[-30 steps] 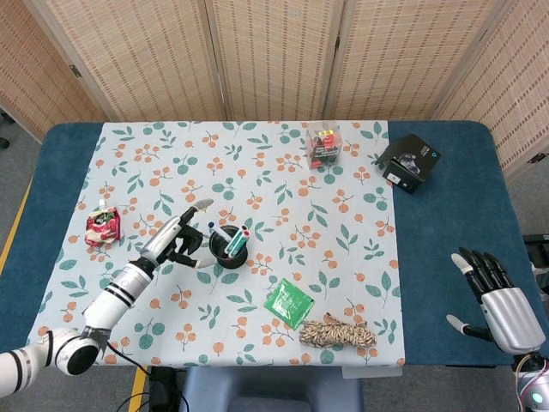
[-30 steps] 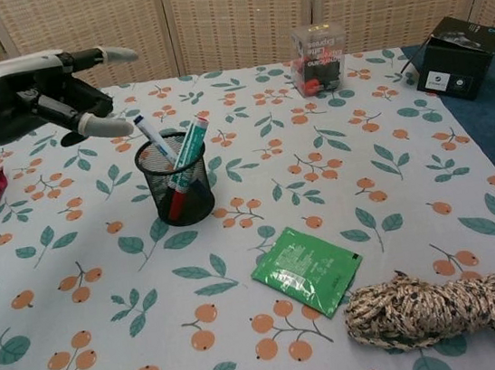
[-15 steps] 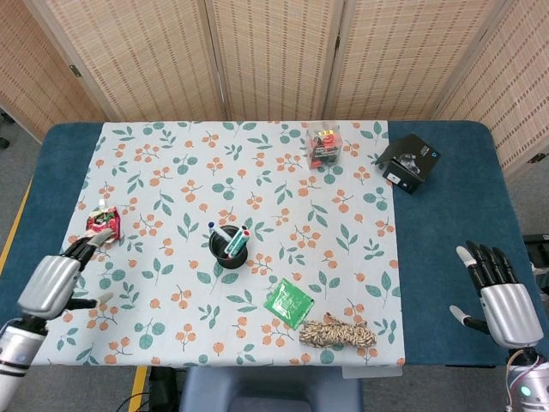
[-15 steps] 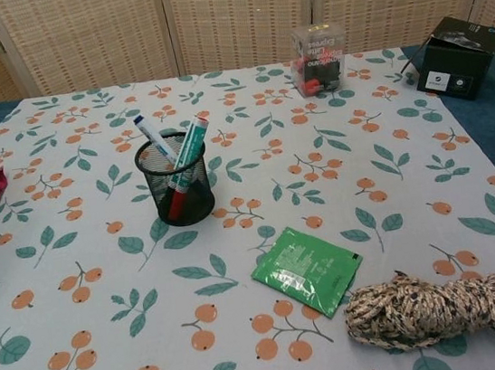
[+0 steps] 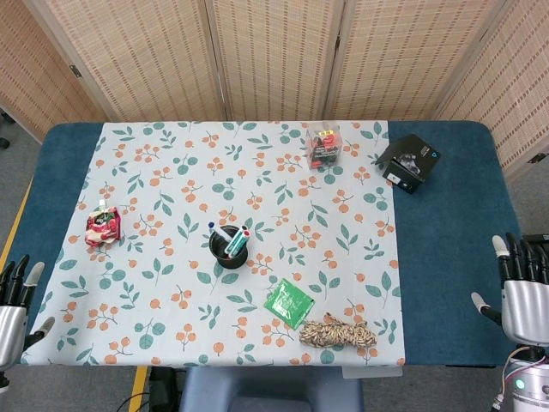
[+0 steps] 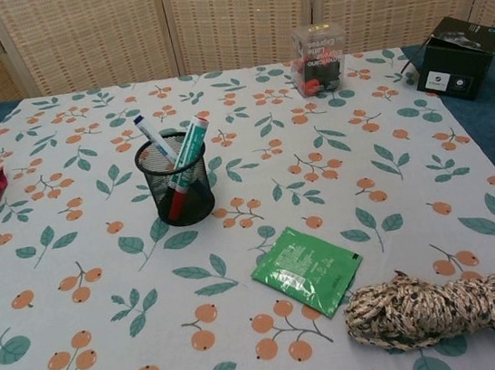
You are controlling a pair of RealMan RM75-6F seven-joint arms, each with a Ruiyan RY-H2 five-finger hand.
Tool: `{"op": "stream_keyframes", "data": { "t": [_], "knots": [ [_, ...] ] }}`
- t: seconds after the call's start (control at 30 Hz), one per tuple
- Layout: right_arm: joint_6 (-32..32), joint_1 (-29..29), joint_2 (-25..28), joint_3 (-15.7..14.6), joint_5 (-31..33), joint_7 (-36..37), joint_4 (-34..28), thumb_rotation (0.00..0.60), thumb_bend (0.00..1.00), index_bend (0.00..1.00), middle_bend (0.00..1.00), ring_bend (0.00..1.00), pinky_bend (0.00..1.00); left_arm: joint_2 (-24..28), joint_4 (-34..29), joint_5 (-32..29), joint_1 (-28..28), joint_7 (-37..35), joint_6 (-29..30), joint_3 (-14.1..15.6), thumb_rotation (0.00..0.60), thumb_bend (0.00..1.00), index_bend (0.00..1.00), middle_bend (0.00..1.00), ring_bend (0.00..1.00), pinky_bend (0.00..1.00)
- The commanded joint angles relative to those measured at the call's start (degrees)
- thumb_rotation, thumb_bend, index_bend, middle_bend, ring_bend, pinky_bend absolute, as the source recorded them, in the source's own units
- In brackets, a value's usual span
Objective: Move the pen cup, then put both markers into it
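Note:
The black mesh pen cup (image 5: 229,249) (image 6: 176,182) stands upright on the floral cloth, left of centre. Two markers lean inside it: a white one with a blue cap (image 6: 153,136) and a green one with a red tip (image 6: 187,147). My left hand (image 5: 12,308) hangs at the far left edge, off the table's front corner, fingers spread and holding nothing. My right hand (image 5: 525,297) is at the far right edge, fingers apart and empty. Both hands are far from the cup; neither shows in the chest view.
A red snack pouch (image 5: 102,226) lies at the left. A green packet (image 5: 289,303) and a coil of rope (image 5: 338,333) lie near the front. A clear box (image 5: 323,146) and a black box (image 5: 408,162) sit at the back right.
My left hand has pulled away from beside the cup to the far left front corner. My right hand has drifted right and slightly up. The cup and markers have not moved.

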Motion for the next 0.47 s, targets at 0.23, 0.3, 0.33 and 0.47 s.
{"op": "stream_keyframes", "data": {
  "t": [0.23,0.3,0.33,0.47],
  "knots": [
    [2.7,-2.08,0.4,0.5,-0.24,0.76,-1.24,0.6,0.14,0.0,0.0,0.0,0.0,0.14,-2.66,-1.7,-0.57,1.87,-3.35,-1.05,0.6,0.1,0.0,0.0,0.0,0.39],
    [2.07,-2.04,0.92,0.03,-0.9,1.79,-1.47,0.6,0.14,0.0,0.0,0.0,0.0,0.12,-2.61,-2.14,-0.8,1.53,-4.28,-1.2,0.6,0.1,0.0,0.0,0.0,0.39],
    [1.66,-1.96,1.2,-0.1,-1.08,2.17,-1.53,0.6,0.14,0.0,0.0,0.0,0.0,0.1,-2.41,-2.34,-0.98,1.54,-4.75,-1.34,0.6,0.1,0.0,0.0,0.0,0.39],
    [-0.31,-1.19,1.59,-0.83,-2.12,2.74,-1.46,0.6,0.14,0.0,0.0,0.0,0.0,0.05,-1.94,-2.9,-1.61,0.73,-6.58,-1.56,0.6,0.1,0.0,0.0,0.0,0.39]
  ]
}}
